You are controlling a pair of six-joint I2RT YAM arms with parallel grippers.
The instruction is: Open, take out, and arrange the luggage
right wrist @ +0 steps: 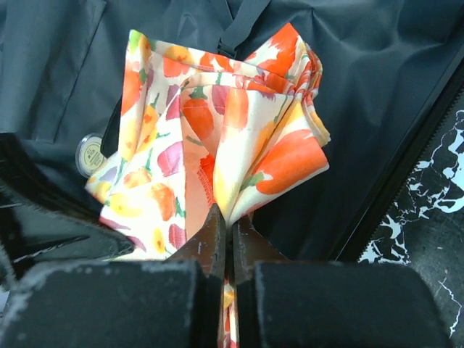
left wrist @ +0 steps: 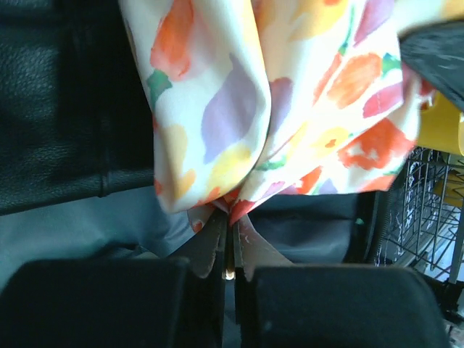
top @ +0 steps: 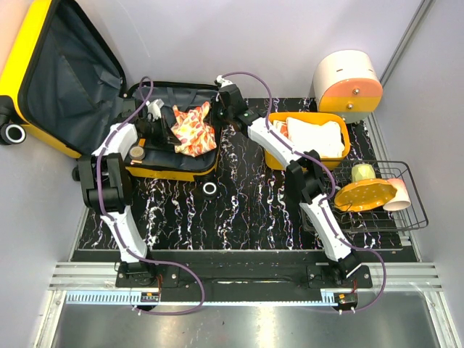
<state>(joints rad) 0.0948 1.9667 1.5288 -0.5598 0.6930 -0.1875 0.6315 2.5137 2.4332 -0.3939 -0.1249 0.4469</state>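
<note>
The yellow luggage lies open, its grey-lined lid (top: 72,72) flung back at the far left and its base (top: 170,174) on the dark mat. A floral cloth (top: 194,129) in orange, yellow and purple is bunched up in the base. My left gripper (left wrist: 230,217) is shut on the cloth's (left wrist: 239,109) lower edge from the left side (top: 170,132). My right gripper (right wrist: 226,214) is shut on a fold of the same cloth (right wrist: 217,130) from the right (top: 216,110). A small round tin (right wrist: 88,152) sits on the lining beside the cloth.
A yellow basket (top: 272,156) holding a white folded cloth (top: 315,134) stands right of the luggage. A black wire rack (top: 406,210) at the far right carries a yellow perforated dish (top: 365,194). A white-and-orange box (top: 348,83) stands behind it.
</note>
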